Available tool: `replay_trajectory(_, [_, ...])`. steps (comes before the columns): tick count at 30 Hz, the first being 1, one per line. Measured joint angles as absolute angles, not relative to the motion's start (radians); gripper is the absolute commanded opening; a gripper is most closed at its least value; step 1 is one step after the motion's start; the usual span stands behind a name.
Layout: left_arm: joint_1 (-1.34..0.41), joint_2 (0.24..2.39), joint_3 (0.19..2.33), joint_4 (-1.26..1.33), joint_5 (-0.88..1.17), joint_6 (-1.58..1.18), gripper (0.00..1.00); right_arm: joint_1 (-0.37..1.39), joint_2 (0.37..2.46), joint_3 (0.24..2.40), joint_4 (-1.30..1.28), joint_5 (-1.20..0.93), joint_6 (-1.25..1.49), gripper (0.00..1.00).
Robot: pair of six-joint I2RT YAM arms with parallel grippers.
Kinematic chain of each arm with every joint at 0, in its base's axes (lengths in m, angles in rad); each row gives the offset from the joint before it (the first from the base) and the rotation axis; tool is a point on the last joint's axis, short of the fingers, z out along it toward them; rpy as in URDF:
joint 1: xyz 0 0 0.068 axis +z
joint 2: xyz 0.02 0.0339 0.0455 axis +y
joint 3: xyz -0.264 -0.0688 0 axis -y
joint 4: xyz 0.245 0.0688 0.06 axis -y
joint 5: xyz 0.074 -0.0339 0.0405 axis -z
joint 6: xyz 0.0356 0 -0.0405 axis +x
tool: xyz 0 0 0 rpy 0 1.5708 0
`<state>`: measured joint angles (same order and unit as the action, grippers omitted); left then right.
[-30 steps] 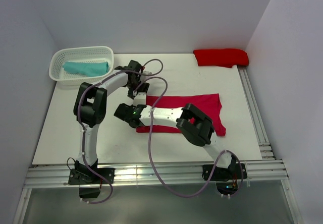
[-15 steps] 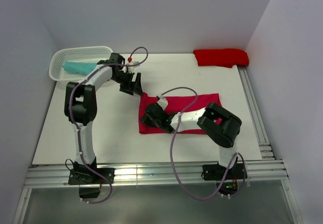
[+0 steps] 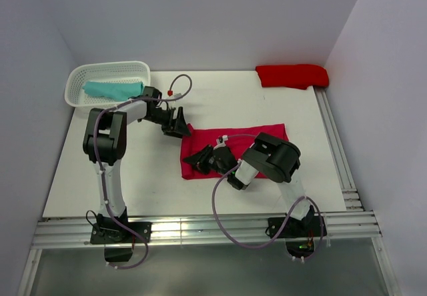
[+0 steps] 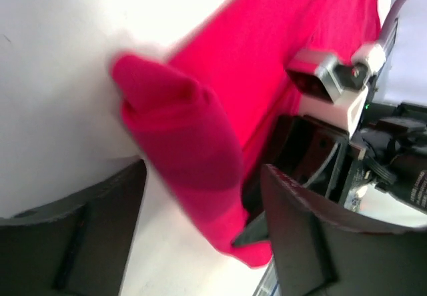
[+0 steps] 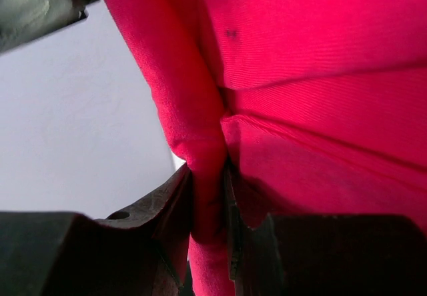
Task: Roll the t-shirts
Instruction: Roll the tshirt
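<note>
The large raspberry-red t-shirt (image 3: 233, 139) lies flat mid-table, its left edge bunched into a fold. My right gripper (image 3: 200, 161) is at that left edge, shut on the fold of red cloth (image 5: 208, 209). My left gripper (image 3: 177, 124) sits at the shirt's far left corner. In the left wrist view its fingers (image 4: 313, 243) stand wide apart, with the rolled red edge (image 4: 193, 156) lying loose between them. A teal bundle (image 3: 113, 90) lies in the basket. A scarlet bundle (image 3: 292, 76) lies at the back right.
The white lattice basket (image 3: 73, 89) stands at the back left corner. Metal rails (image 3: 337, 149) run along the table's right and near edges. Walls close in on the left, back and right. The right arm's cable loops over the table front.
The right gripper stayed at the shirt's left edge, shut on a fold. The left arm stayed at the shirt's far left corner.
</note>
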<state>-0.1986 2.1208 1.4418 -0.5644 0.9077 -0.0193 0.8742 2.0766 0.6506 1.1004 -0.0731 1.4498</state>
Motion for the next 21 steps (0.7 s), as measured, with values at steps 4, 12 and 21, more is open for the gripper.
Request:
replay_trajectory(4, [-0.200, 2.145, 1.441, -0.506, 0.896, -0.084, 0.52, 0.874, 2.101, 0.624, 1.179, -0.090, 1.490, 0.28])
replay_trajectory(12, [-0.235, 2.156, 1.476, -0.535, 0.750, -0.136, 0.18, 0.874, 2.102, 0.623, 1.177, -0.091, 1.498, 0.30])
replay_trajectory(21, [-0.302, 2.126, 1.514, -0.593, 0.568, -0.138, 0.04, 0.905, 1.934, 0.781, 0.682, -0.001, 1.373, 0.62])
